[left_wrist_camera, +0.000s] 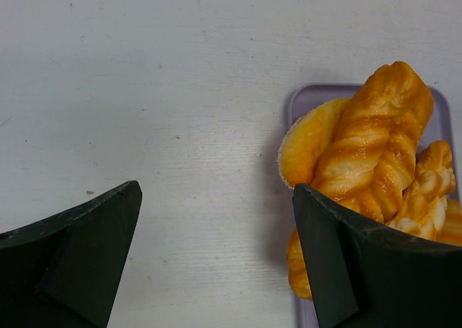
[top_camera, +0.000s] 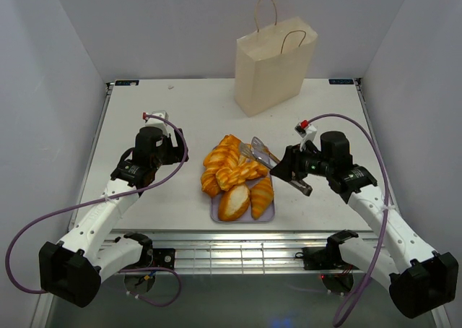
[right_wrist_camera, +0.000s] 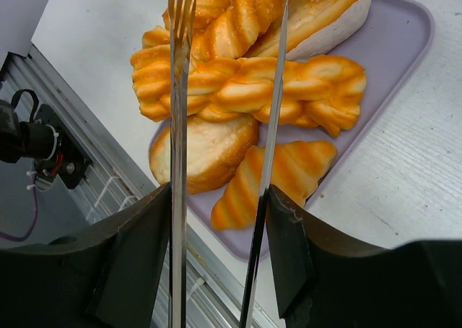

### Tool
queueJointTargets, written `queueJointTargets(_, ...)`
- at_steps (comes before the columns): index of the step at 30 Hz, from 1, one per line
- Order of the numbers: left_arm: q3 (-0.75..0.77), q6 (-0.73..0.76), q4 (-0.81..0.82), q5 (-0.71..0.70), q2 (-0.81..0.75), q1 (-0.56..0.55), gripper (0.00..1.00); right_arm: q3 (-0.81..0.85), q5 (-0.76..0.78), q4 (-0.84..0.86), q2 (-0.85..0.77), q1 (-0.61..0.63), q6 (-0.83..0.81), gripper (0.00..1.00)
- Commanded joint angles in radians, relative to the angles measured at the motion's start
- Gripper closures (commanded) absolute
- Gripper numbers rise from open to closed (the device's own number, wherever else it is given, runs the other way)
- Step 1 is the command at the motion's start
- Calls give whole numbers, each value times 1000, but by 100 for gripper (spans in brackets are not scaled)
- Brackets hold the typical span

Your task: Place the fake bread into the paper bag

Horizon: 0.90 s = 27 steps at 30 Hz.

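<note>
Fake bread (top_camera: 234, 175) lies heaped on a lilac tray (right_wrist_camera: 397, 32) at the near middle of the table (top_camera: 180, 104). None of it is yet in the paper bag (top_camera: 274, 64), which stands upright at the far edge, well apart. The right gripper (right_wrist_camera: 220, 198) is clamped on metal tongs (right_wrist_camera: 177, 126). Their two blades stand apart above a braided loaf (right_wrist_camera: 253, 89) and a croissant (right_wrist_camera: 278, 173). The left gripper (left_wrist_camera: 216, 191) hangs with jaws wide and empty over bare table just left of the tray. Step in hand, as judged: approach for the first pick. The next move calls for lowering the blades astride one piece, then squeezing.
</note>
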Motion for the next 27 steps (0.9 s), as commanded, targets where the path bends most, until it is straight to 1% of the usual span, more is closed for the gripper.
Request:
queueJointTargets(1,28,2,2,15,-5,-6,4,-8,-38,65,-41,10,-7,42)
queueJointTargets(6,28,4,2,7,-5,-6,4,16,21,-9,-119,50,-52,41)
queueJointTargets(12,28,5,2,-13,-4,-6,4,52,159,-96,-156,177,-81,41)
queueJointTargets(14,28,5,1,-22,-5,-6,4,59,191,-108,-159,242,-81,41)
queueJointTargets(17,26,4,-1,-40,-10,-6,4,73,300,-118,-164,349,-76,40)
queueJointTargets(18,26,4,-1,-43,-13,-6,4,81,363,-130,-158,377,-75,40)
queueJointTargets(19,26,2,1,-52,-14,-6,4,101,392,-139,-152,433,-76,40)
queueJointTargets(21,24,0,-1,-60,-19,-6,4,118,495,-161,-132,492,-75,40)
queueJointTargets(22,24,0,1,-62,-19,-6,4,125,542,-164,-129,554,-75,40)
queueJointTargets(23,24,0,1,-66,-17,-6,4,137,581,-167,-121,588,-70,40)
queueJointTargets(24,26,2,1,-66,-19,-6,4,142,651,-171,-118,619,-67,41)
queueJointTargets(27,26,2,-1,-69,-17,-6,4,156,760,-173,-104,758,-55,41)
